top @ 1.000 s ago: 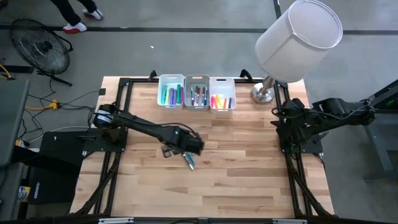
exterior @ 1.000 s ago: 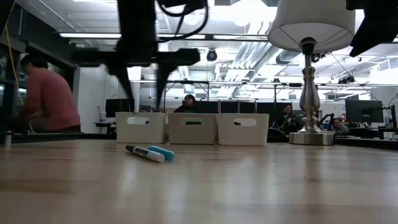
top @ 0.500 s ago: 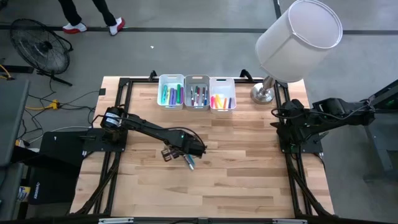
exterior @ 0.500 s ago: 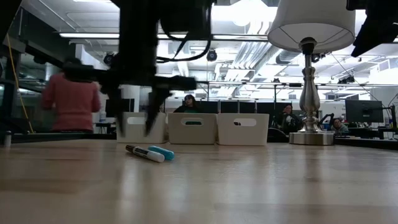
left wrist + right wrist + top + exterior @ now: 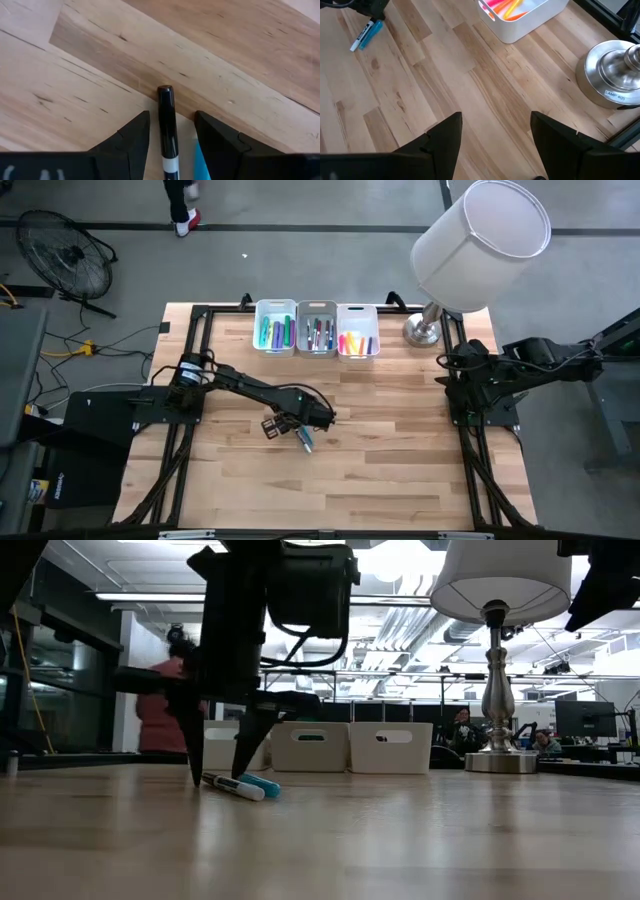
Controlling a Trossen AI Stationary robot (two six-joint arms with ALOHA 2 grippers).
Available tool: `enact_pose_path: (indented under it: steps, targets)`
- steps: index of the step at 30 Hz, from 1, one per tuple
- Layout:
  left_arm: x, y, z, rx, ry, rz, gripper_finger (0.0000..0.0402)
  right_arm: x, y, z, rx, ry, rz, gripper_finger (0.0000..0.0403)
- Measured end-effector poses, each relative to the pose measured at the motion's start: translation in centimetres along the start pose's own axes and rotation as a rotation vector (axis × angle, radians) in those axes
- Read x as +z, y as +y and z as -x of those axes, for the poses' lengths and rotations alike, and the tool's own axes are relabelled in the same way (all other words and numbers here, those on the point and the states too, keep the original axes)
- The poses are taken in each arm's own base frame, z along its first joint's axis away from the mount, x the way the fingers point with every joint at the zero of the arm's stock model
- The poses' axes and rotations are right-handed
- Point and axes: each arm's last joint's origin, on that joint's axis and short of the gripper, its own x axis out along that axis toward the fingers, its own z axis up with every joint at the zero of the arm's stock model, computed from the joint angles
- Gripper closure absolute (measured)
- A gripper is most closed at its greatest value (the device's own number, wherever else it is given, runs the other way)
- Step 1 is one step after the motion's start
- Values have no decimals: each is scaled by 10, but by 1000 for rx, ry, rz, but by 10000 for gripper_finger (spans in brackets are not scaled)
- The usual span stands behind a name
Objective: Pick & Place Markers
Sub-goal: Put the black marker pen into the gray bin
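Two markers lie side by side on the wooden table near its middle. One has a white body and a black cap (image 5: pixel 166 120), the other is teal (image 5: pixel 262 784); both show in the high view (image 5: pixel 305 442). My left gripper (image 5: pixel 170 117) points down over them, open. Its fingertips (image 5: pixel 217 778) hang close to the tabletop on either side of the black-capped marker; the teal marker shows just inside one finger. My right gripper (image 5: pixel 492 122) waits open, raised at the table's right edge (image 5: pixel 458 362).
Three white bins stand in a row at the far edge, holding green and teal (image 5: pixel 276 332), red and purple (image 5: pixel 317 332), and pink, orange and yellow markers (image 5: pixel 358 338). A lamp's metal base (image 5: pixel 425 330) stands at the far right, its white shade (image 5: pixel 480 240) above it.
My left gripper has come down toward the two markers and rolled a little. Its open fingers now straddle the black-capped marker close to the table. The markers have not moved.
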Motion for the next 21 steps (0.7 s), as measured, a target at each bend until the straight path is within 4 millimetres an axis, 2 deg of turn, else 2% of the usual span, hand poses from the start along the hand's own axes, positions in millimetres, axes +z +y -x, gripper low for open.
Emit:
enact_pose_path:
  steps: [9, 21]
  targets:
    - [-1, 0, 0, 15, 32, 0, 244, 0, 0, 0, 4, 4, 1, 179]
    - [-19, 8, 1, 7, 104, -42, 244, -2, -1, 0, -8, 20, 19, 179]
